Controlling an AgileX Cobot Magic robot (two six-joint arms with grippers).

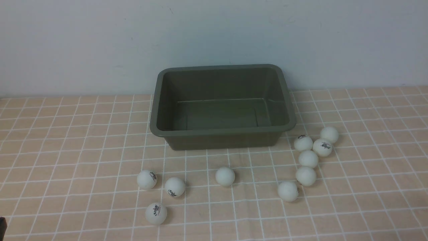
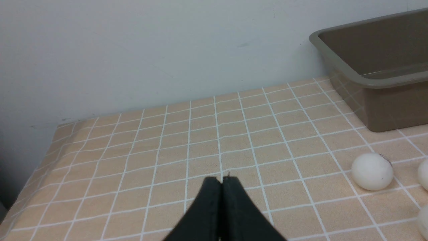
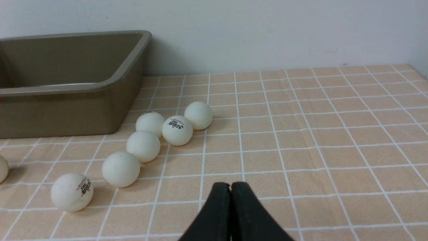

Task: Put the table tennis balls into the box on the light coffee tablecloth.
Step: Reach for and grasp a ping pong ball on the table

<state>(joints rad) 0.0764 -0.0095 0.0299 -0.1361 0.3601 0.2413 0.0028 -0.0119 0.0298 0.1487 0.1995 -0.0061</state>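
The dark olive box [image 1: 220,131] stands empty at the back middle of the light coffee tablecloth [image 1: 67,150]. Three table tennis balls [image 1: 175,186] lie in front of it to the left, one [image 1: 225,176] in the middle, and several [image 1: 308,159] in a curved row off its right front corner. My left gripper [image 2: 221,179] is shut on nothing, low over bare cloth left of a ball [image 2: 371,171] and the box [image 2: 378,80]. My right gripper [image 3: 230,185] is also shut and empty, right of the ball row [image 3: 143,146] and the box [image 3: 67,87].
A pale wall rises straight behind the box. The cloth drops off at the table's left edge [image 2: 36,167] and its far right corner [image 3: 418,72]. A small dark part [image 1: 2,227] shows at the lower left corner of the front view.
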